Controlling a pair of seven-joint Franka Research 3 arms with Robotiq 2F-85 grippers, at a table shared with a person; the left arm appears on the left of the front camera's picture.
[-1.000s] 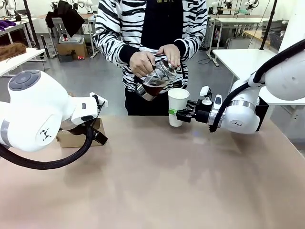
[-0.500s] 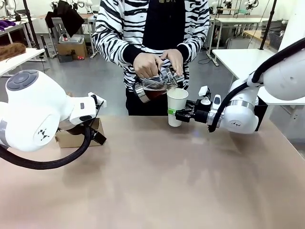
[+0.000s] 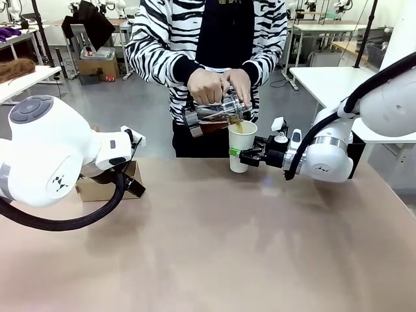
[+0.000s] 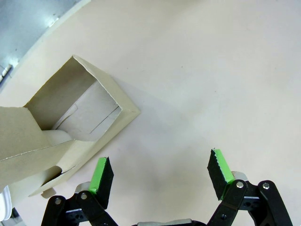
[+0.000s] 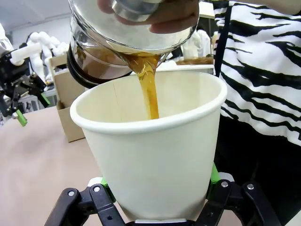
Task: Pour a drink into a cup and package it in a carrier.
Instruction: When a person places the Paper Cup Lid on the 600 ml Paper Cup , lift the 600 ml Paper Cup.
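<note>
Pale brown tabletop [image 3: 214, 260] is shared with a person [image 3: 221, 32], by whose hands [image 3: 207, 84] a glass jug [image 3: 211, 117] is tipped above the cup [image 3: 242, 140]; the drink [image 5: 149, 89] is streamed into it. The cup is clamped low on its wall by the right gripper [image 3: 239, 155]. Well left of the cup, the left gripper [image 4: 160, 174] is held wide open and empty beside the carrier [image 4: 70, 127]. Thin paper may be expected to buckle and grow heavier when filled, so a gentle low hold is advised.

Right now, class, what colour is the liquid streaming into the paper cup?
Amber-brown drink, falling into the white cup; clearest in the right wrist view.
</note>
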